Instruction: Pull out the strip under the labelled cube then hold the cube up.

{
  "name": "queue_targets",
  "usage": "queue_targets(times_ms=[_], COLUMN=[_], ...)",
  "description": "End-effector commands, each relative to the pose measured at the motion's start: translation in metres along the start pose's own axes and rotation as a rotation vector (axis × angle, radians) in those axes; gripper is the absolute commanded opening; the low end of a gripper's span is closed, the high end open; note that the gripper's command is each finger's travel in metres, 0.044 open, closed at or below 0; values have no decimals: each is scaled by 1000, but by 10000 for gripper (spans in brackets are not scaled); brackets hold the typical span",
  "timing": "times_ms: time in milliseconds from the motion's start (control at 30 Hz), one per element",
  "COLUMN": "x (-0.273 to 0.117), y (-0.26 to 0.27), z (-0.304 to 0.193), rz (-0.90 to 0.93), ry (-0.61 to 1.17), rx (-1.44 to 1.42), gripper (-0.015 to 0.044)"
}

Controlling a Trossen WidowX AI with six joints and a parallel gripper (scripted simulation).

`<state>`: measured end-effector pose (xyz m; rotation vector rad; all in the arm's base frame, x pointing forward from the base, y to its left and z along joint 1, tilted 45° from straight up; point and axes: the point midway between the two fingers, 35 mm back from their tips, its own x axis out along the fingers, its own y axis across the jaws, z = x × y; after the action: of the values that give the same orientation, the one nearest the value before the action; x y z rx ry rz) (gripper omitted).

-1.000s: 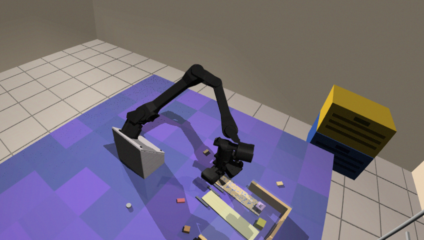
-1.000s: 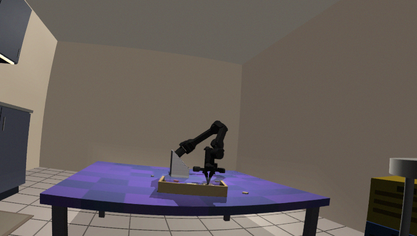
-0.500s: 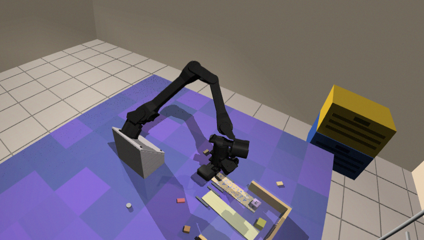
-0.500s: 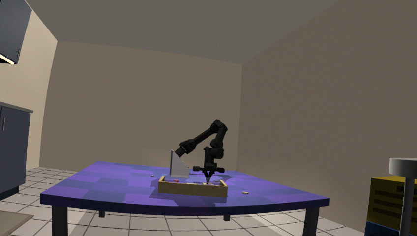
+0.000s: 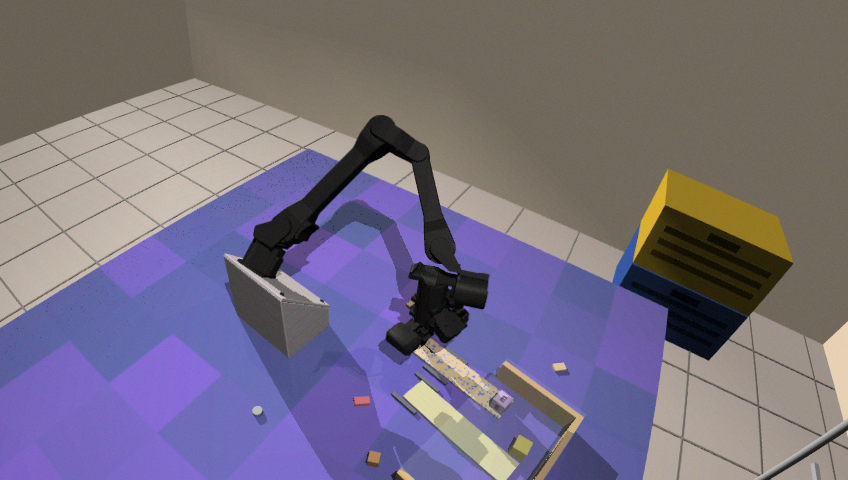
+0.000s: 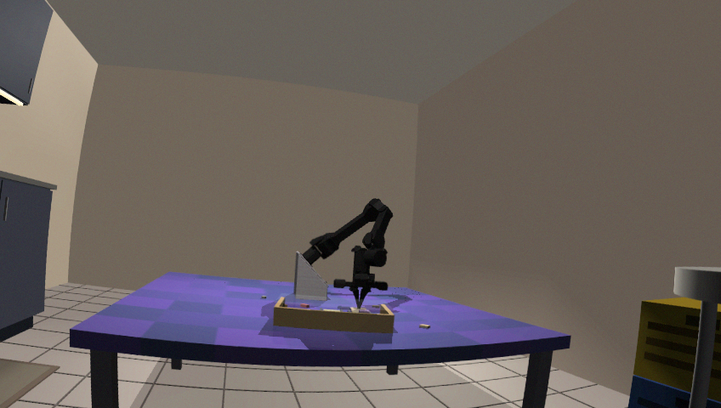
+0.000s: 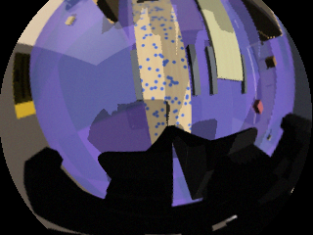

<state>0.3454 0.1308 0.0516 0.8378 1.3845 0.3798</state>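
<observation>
The labelled cube (image 5: 501, 400), lilac with a dark mark, rests on the far end of the cream strip with blue speckles (image 5: 458, 369) (image 7: 152, 59). My gripper (image 6: 359, 305) (image 7: 170, 128) is low at the strip's near end, pointing down. Its fingers are shut on that strip, pinched at a thin dark line near the end; the grip itself is small and partly hidden. The strip's near end reaches past the grey rails. A plain pale-yellow strip (image 5: 455, 425) (image 7: 222, 39) lies beside it, apart from my fingers. The cube is not clearly seen in the wrist view.
Wooden walls (image 5: 538, 391) (image 6: 328, 319) stand around the far ends. A yellow-green cube (image 5: 521, 446) sits beside the pale strip. Grey rails (image 5: 404, 403) (image 7: 211, 70) flank the strips. A red block (image 5: 361, 400) (image 7: 258, 107), an orange block (image 5: 373, 458) and a cream block (image 5: 559, 366) lie outside.
</observation>
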Motion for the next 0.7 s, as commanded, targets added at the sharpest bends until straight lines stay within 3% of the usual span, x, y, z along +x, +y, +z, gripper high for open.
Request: queue_targets(times_ms=[0,667], x=[5,5], y=[0,1], z=[-14,-44], rz=[-3,-3], ry=[24,25], rx=[1,3], gripper=[0,0])
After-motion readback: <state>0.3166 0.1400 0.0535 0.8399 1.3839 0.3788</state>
